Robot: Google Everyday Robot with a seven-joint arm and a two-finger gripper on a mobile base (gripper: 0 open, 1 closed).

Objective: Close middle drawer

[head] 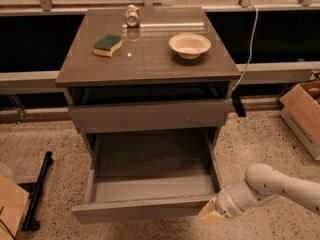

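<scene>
From my seat the job looks barely begun: the middle drawer (142,209) stands pulled far out of the cabinet (150,64), its pale box open to view and its front well forward of the top drawer front (150,115) above. I have the gripper (211,215) low at the right end of that front, just beside or touching its corner, and I cannot tell whether it is spread or pressed together. As I judge it, most of the close is left: I need firm contact on the front face, then a straight push back until it sits in line under the top front.
</scene>
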